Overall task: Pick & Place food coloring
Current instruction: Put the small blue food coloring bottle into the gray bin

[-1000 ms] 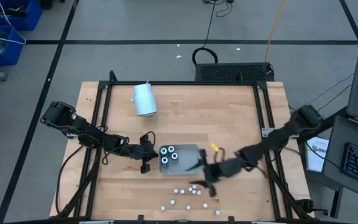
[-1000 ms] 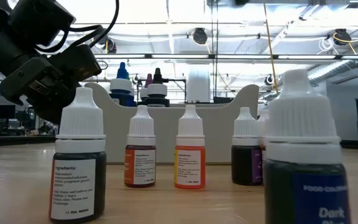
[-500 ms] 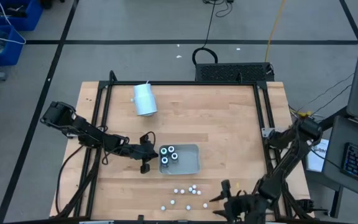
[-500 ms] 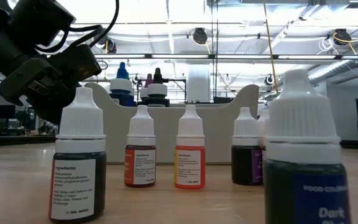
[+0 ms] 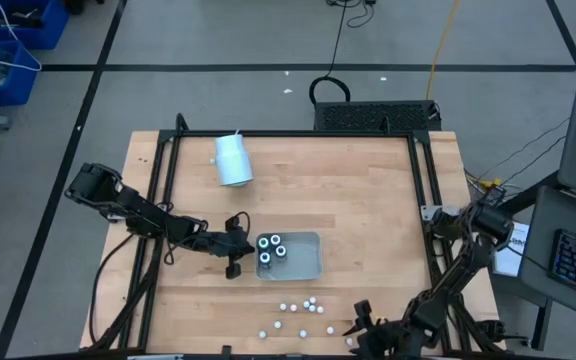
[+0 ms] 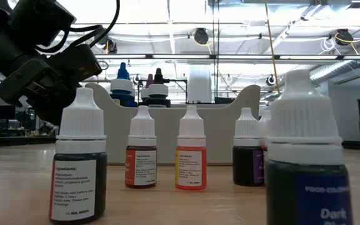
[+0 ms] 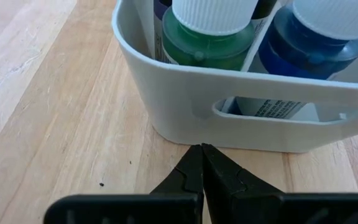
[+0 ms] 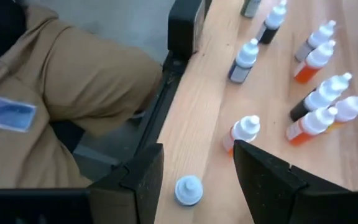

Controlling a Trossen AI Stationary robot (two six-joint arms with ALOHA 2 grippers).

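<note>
Butcher-block table [image 5: 368, 200] holds food coloring [image 5: 298, 318]; left jaws closed empty, right jaws apart, empty.

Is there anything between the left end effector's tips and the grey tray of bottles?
Nothing: in the left wrist view only bare wood separates the shut left end effector from the tray wall.

The picture's bottom edge is cutting off the right gripper [image 5: 360, 338] in the high view, and the small bottles [image 5: 302, 309] are showing only as white dots.
</note>
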